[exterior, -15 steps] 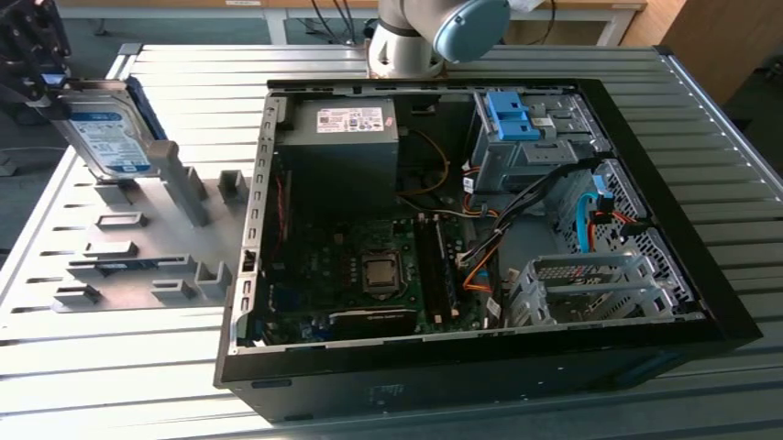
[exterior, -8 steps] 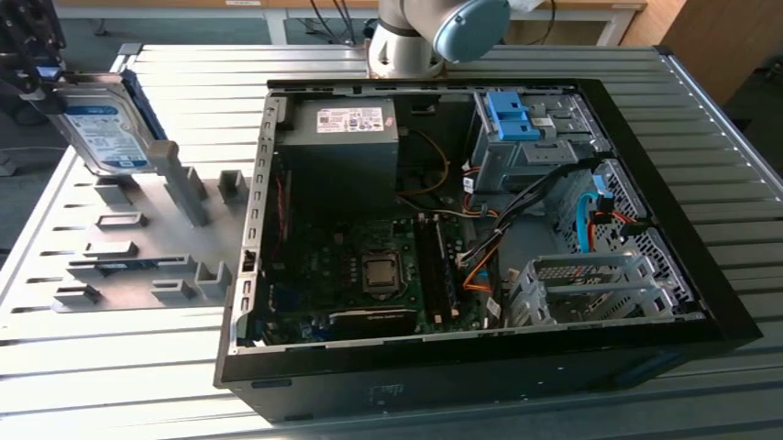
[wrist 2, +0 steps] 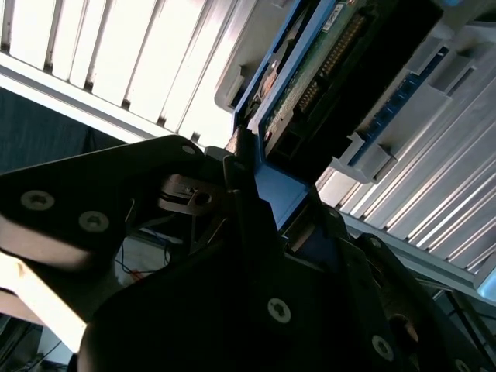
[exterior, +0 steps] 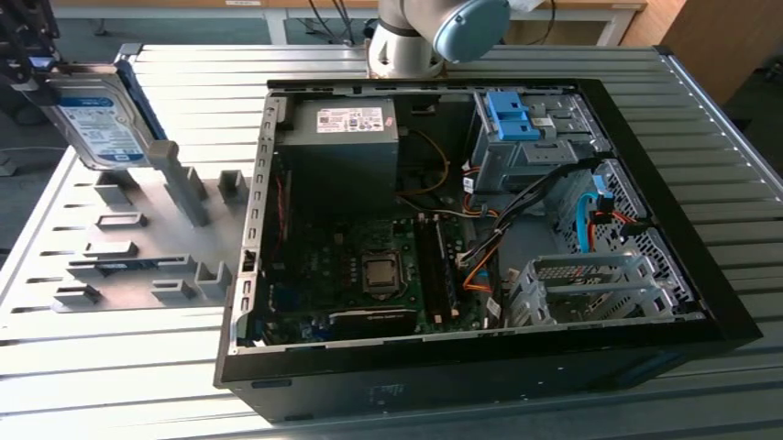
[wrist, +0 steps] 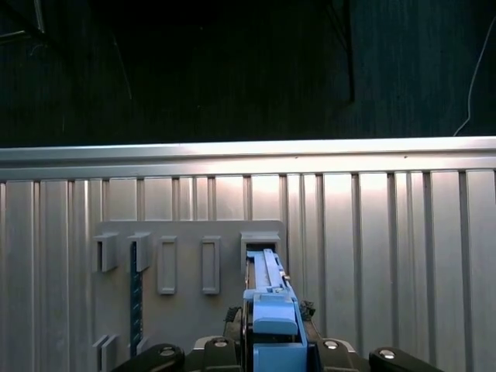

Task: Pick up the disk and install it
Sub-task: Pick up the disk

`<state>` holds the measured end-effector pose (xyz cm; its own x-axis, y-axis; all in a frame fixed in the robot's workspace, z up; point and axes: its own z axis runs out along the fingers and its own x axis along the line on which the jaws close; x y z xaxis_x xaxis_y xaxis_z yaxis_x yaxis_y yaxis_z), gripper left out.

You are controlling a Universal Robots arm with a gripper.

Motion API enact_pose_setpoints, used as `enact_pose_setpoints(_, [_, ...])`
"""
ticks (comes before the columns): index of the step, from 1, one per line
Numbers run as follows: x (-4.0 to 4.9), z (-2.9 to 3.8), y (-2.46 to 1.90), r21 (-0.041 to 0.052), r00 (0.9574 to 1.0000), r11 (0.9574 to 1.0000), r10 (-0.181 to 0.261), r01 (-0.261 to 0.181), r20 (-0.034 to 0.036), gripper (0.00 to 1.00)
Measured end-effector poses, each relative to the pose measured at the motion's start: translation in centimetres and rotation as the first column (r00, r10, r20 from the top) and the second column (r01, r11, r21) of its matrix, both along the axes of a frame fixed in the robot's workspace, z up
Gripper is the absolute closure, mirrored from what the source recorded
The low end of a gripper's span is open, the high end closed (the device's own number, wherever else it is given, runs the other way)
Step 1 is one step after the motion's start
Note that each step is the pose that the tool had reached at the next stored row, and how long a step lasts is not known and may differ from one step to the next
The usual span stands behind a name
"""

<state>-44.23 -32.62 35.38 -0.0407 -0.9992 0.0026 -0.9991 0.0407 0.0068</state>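
The disk (exterior: 104, 124) is a silver drive with a white-and-blue label in a blue frame. It stands on edge at the exterior view's far left, over the grey holder plate (exterior: 135, 247). My gripper (exterior: 27, 60) is shut on the disk's upper end. In the second wrist view the disk's green circuit board (wrist 2: 310, 85) and blue frame run out from between the black fingers (wrist 2: 240, 178). The first wrist view looks down the disk's blue edge (wrist: 267, 306) onto a slot (wrist: 260, 244) of the plate. Whether the disk still touches that slot is unclear.
An open black computer case (exterior: 685, 302) lies on the slatted metal table (exterior: 123, 385). Inside are a grey power-supply box (exterior: 343, 137), a motherboard (exterior: 367, 266), cables, a blue bracket (exterior: 508, 115) on the drive bay and a metal cage (exterior: 588, 284). The arm's base (exterior: 416, 37) stands behind the case.
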Motion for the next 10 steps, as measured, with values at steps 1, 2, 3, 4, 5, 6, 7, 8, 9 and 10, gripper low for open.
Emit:
enact_pose_setpoints(1, [0.0, 0.16, 0.0, 0.0, 1.0, 1.0, 0.0, 0.0, 0.0, 0.63])
enact_pose_setpoints(2, [0.0, 0.34, 0.0, 0.0, 1.0, 1.0, 0.0, 0.0, 0.0, 0.63])
enact_pose_setpoints(3, [0.0, 0.49, 0.0, 0.0, 1.0, 1.0, 0.0, 0.0, 0.0, 0.63])
enact_pose_setpoints(4, [0.0, 0.66, 0.0, 0.0, 1.0, 1.0, 0.0, 0.0, 0.0001, 0.63])
enact_pose_setpoints(5, [0.0, 0.83, 0.0, 0.0, 1.0, 1.0, 0.0, 0.0, 0.0, 0.63])
enact_pose_setpoints(6, [0.0, 1.02, 0.0, 0.0, 1.0, 1.0, 0.0, 0.0, 0.0, 0.63])
enact_pose_setpoints(7, [0.0, 1.19, 0.0, 0.0, 1.0, 1.0, 0.0, 0.0, 0.0, 0.63])
enact_pose_setpoints(8, [0.0, 1.37, 0.0, 0.0, 1.0, 1.0, 0.0, 0.0, 0.0, 0.63])
enact_pose_setpoints(9, [0.0, 1.56, 0.0, 0.0, 1.0, 1.0, 0.0, 0.0, 0.0, 0.63])
enact_pose_setpoints(10, [0.0, 1.73, 0.0, 0.0, 1.0, 1.0, 0.0, 0.0, 0.0, 0.63])
